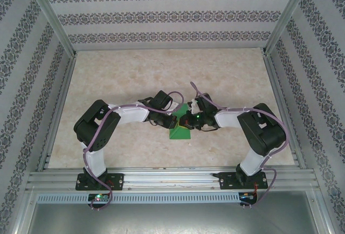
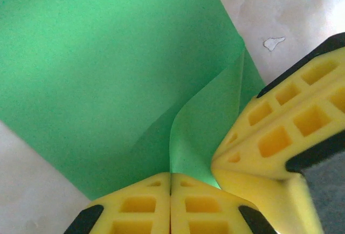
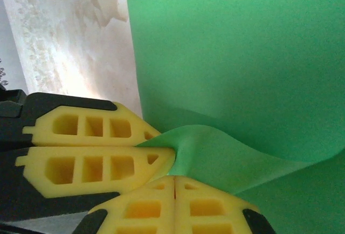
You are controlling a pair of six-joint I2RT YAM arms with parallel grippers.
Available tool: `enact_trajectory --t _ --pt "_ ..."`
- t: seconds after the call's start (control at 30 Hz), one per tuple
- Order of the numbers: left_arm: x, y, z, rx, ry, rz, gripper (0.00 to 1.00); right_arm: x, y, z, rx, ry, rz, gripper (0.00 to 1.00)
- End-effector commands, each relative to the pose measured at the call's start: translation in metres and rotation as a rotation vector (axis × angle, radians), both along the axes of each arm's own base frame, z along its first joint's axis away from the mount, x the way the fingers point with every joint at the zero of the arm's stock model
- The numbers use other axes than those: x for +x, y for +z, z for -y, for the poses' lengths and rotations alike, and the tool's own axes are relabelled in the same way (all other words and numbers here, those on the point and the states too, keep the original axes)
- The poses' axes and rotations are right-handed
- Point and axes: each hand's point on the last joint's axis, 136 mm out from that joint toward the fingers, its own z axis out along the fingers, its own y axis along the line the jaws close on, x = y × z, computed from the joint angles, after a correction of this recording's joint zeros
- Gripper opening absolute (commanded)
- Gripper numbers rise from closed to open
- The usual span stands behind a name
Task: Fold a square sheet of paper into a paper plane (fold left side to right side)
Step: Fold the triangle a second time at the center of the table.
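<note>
Top view: both arms reach inward and meet near the middle of the desk [image 1: 135,77], over the square sheet of paper [image 1: 180,132]. The sheet is bright green and lies on the desk just in front of the two wrists, which partly cover it. The left tool [image 1: 173,122] and right tool [image 1: 187,122] are tip to tip above the sheet's middle.

Left wrist view: the left tool's two yellow fingers [image 2: 135,207] are pressed together at the bottom edge. A raised ridge of green paper runs straight down into the seam between them, so the tool is clamped on the sheet. The rest of the sheet lies flat, spreading up and to the left. The right tool comes in from the right, touching the lifted flap, its fingers also pressed together. A small white speck [image 2: 274,42] sits on the bare desk beyond the paper's edge.

Right wrist view: the right tool's fingers [image 3: 215,210] are together at the bottom, with the curled-up paper fold meeting their tips, gripping it. The left tool sits at the left, fingers stacked and pinched on the point of the same lifted fold. One straight edge of the sheet runs up the frame, marbled desk to its left.

Patterned walls [image 1: 172,15] and a metal frame surround the desk.
</note>
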Motion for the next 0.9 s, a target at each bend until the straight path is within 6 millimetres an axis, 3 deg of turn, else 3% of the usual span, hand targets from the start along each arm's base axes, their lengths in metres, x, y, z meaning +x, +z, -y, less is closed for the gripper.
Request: enact_trajectory --t 0.0,0.63,0.73,0.87 --pt "-0.005 -0.024 -0.013 0.074 -0.005 -0.038 0.06 0.008 0.003 -0.006 -0.001 0.003 0.027 0.0" --pt "-0.006 -0.026 -0.013 0.084 -0.012 -0.04 0.08 -0.009 -0.029 0.013 -0.146 0.013 -0.059 0.0" --pt "-0.004 -0.018 -0.011 0.068 -0.009 -0.027 0.12 -0.014 -0.034 0.016 -0.163 0.01 -0.078 0.0" --pt "0.004 0.008 -0.008 0.035 0.009 0.022 0.23 -0.018 -0.04 0.02 -0.183 0.006 -0.096 0.0"
